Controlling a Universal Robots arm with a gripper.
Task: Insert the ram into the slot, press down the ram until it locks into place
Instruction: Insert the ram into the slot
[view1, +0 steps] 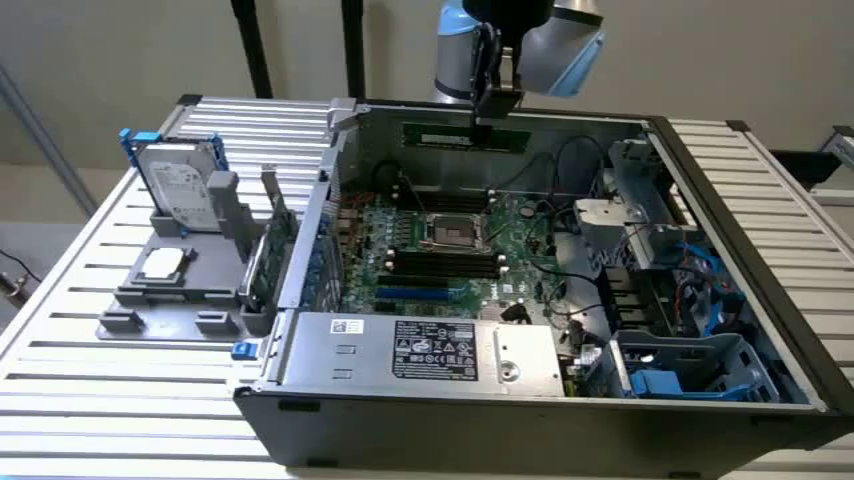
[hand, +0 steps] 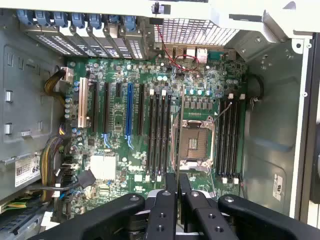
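Ribbed metal table (view1: 80, 330), gripper (view1: 491, 119) clamping thin green ram (view1: 441, 136)

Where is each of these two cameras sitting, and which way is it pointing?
Exterior view: off the arm, raised, looking down at a slant into the open computer case; the arm's end shows at the top, its gripper shut on the memory stick over the case.
Wrist view: on the wrist, looking straight down onto the motherboard; the gripper's black fingers show.
Shared: the motherboard, its silver processor socket and black memory slots.
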